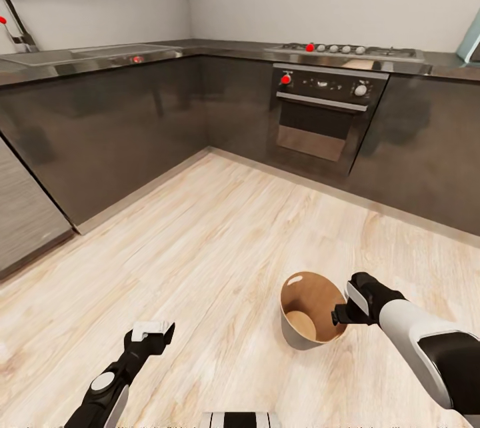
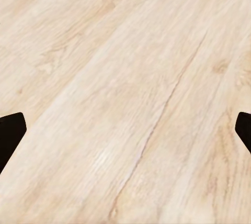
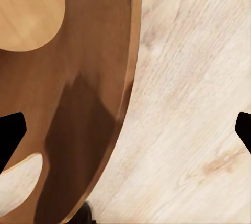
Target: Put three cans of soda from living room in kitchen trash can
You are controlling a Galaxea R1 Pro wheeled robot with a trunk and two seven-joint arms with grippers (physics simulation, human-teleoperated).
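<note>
The trash can, pale grey outside and orange-brown inside, stands upright on the pale wood kitchen floor. Its round bottom looks bare. My right gripper hangs at the can's right rim, open, with nothing between its fingers. In the right wrist view the can's inner wall lies below the gripper, whose fingertips stand far apart. My left gripper is open over bare floor, left of the can, and the left wrist view shows its fingertips wide apart. The soda cans are out of view.
Dark cabinets run along the left wall and the back wall and meet in a corner. An oven with a hob sits at the back right, a steel sink with a tap at the back left. Pale wood floor lies between them and me.
</note>
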